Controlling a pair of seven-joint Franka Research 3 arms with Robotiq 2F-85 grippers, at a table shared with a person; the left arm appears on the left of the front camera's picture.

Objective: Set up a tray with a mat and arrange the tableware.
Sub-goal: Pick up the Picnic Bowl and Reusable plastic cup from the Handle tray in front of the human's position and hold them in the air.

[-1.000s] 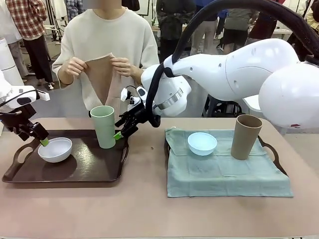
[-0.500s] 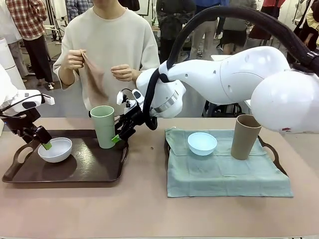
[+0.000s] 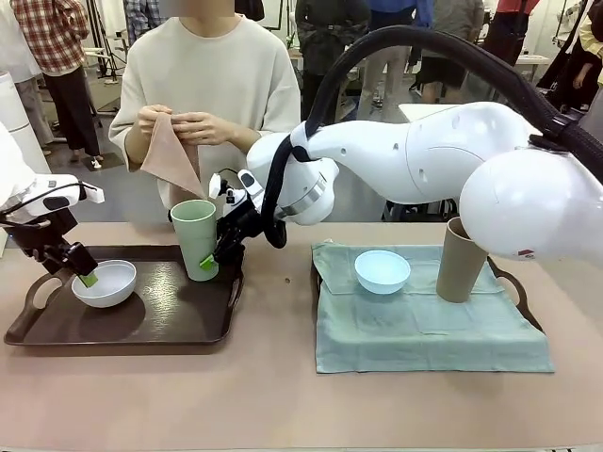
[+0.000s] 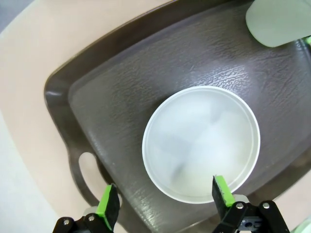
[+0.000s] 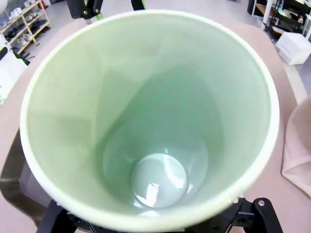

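Left end of the table (image 3: 273, 395): the left gripper (image 3: 85, 275) is hanging over a dark tray (image 3: 179, 325) with its jaws released and wide. In the left wrist view one green pad is sitting outside the white bowl (image 3: 105, 282) over the tray handle and the other over the bowl's near rim; contact cannot be told.

The green tumbler (image 3: 195, 238) is standing upright at the tray's far right corner. The right gripper (image 3: 212, 256) is flanking it with jaws spread as wide as they go, not clamping. The tumbler's mouth is blocking the fingers in the right wrist view.

Behind, a person is holding a tan cloth (image 3: 170, 160) at chest height.

Right: a second tray (image 3: 521, 287) is lying under a green mat (image 3: 424, 325), with the blue bowl (image 3: 382, 271) and brown tumbler (image 3: 464, 262) standing on it. The right arm is crossing overhead, hiding part of that tumbler's rim.
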